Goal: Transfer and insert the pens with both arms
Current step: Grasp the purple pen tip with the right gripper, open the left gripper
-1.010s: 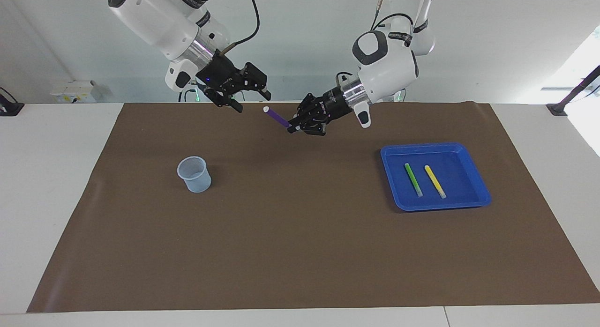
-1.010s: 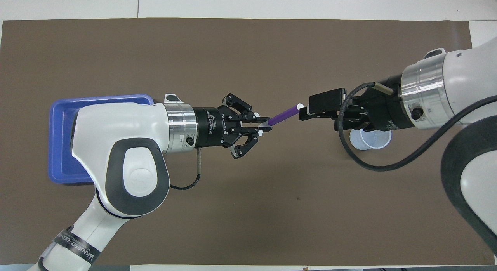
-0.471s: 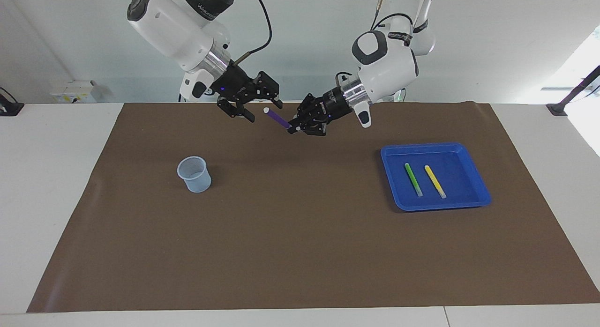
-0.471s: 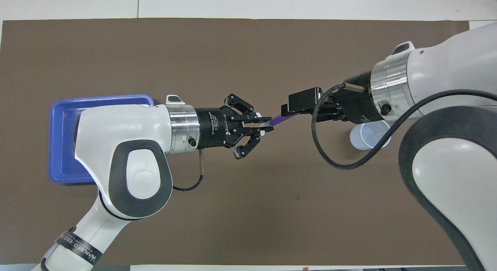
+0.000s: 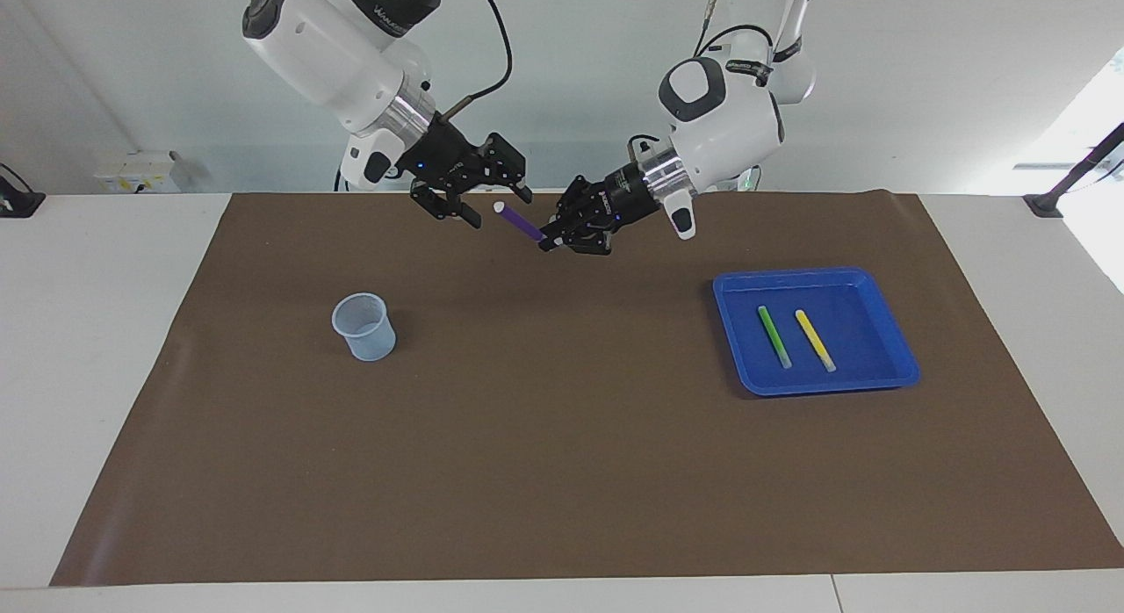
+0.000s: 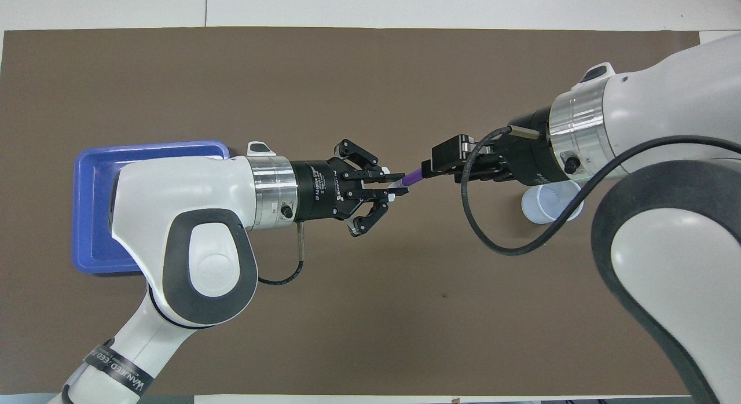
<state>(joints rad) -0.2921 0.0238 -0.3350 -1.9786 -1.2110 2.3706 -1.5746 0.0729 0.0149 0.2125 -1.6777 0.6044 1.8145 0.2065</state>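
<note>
The left gripper [image 5: 551, 238] hung over the brown mat [image 5: 562, 472], its fingertips shut on one end of the purple pen [image 5: 520, 221], which it held clear of the mat and tilted, the free pale tip raised toward the right arm's end of the table. The right gripper [image 5: 496, 200] was at that free end; in the overhead view its black fingers [image 6: 446, 155] covered the pen's outer part, leaving only a short purple stretch between the two grippers. Whether those fingers were closed on the pen or just around it could not be told from either view. A clear plastic cup [image 5: 363, 326] stood upright on the mat toward the right arm's end, well apart from the pen and about as far from the robots' side of the table as it. A blue tray [image 5: 887, 323] lay on the mat toward the left arm's end, also about as far from the robots' side of the table as the pen. In the tray lay the green pen [image 5: 774, 336] and the yellow pen [image 5: 815, 340], side by side, close together but not touching.
</note>
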